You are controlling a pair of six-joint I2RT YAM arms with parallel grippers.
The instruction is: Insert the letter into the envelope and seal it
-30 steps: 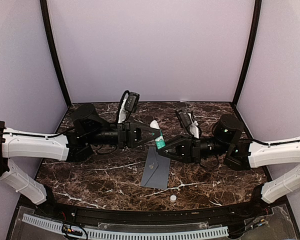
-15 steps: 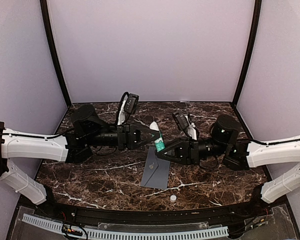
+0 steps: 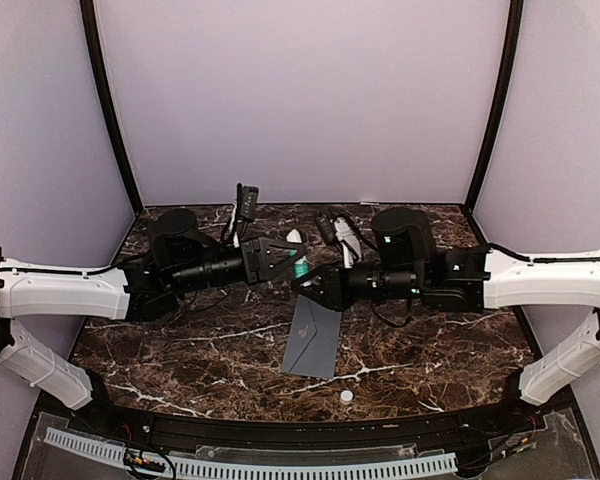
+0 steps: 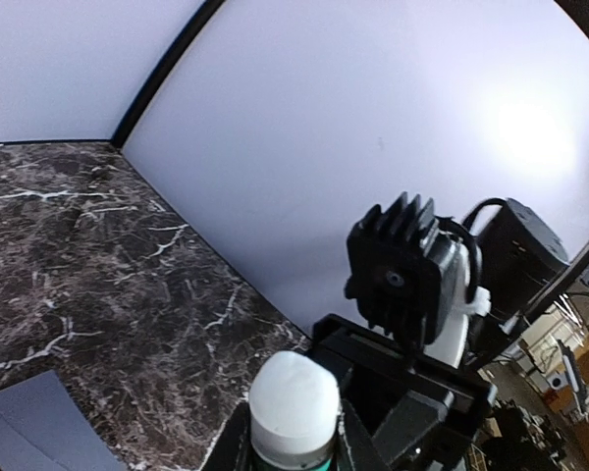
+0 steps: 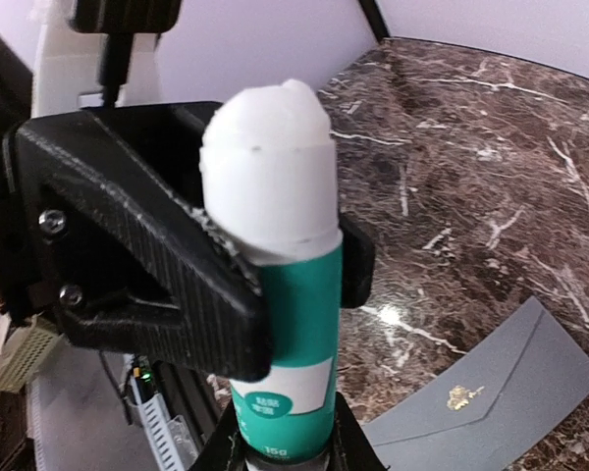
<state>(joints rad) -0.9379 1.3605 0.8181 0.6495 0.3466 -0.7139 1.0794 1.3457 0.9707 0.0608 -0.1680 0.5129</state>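
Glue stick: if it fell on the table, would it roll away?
Probably: the glue stick is a round tube, so on its side it could roll. Its uncapped white tip looks soft and might smear. It looks small, so likely light.

Pale lilac walls (image 3: 300, 100) on three sides, black corner posts (image 3: 111, 110) running up; dark marble table (image 3: 210, 350), white-veined; a bright glare patch (image 4: 530, 137) on the wall.

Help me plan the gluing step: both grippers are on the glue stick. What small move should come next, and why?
Probably open the right gripper. The right gripper holds the glue stick by its base, with plenty of white glue exposed, while the left fingers clamp just below that glue and can likely hold the stick alone.
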